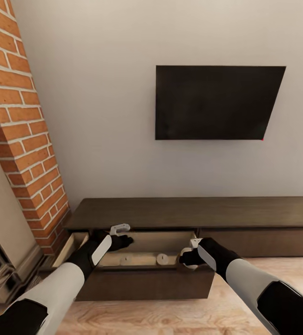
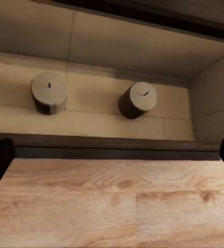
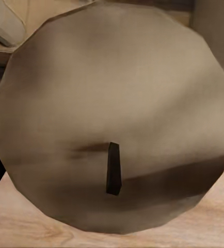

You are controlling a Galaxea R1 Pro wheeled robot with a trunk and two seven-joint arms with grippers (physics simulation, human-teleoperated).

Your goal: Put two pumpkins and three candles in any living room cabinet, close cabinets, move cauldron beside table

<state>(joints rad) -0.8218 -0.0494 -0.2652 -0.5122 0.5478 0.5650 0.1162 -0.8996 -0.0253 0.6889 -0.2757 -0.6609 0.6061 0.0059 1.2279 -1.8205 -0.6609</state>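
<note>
Brick ran up the fireplace column [image 1: 23, 139] at my left, and a dark TV [image 1: 216, 102] hung on the pale wall above the long brown cabinet [image 1: 193, 211], whose left drawer [image 1: 142, 279] stood pulled out over the plank floor [image 1: 170, 316], open, I judged, to take the candles. Two candles [image 1: 126, 258] [image 1: 162, 258] already stood upright inside it, well apart. My right gripper [image 1: 188, 255] hung at the drawer's right end clamped on a third candle [image 3: 112, 119], its wick end facing the right wrist camera, presumably ready to go down beside the others. My left gripper [image 1: 119, 229] hovered above the drawer's back, fingers spread wide and empty, keeping clear.
</note>
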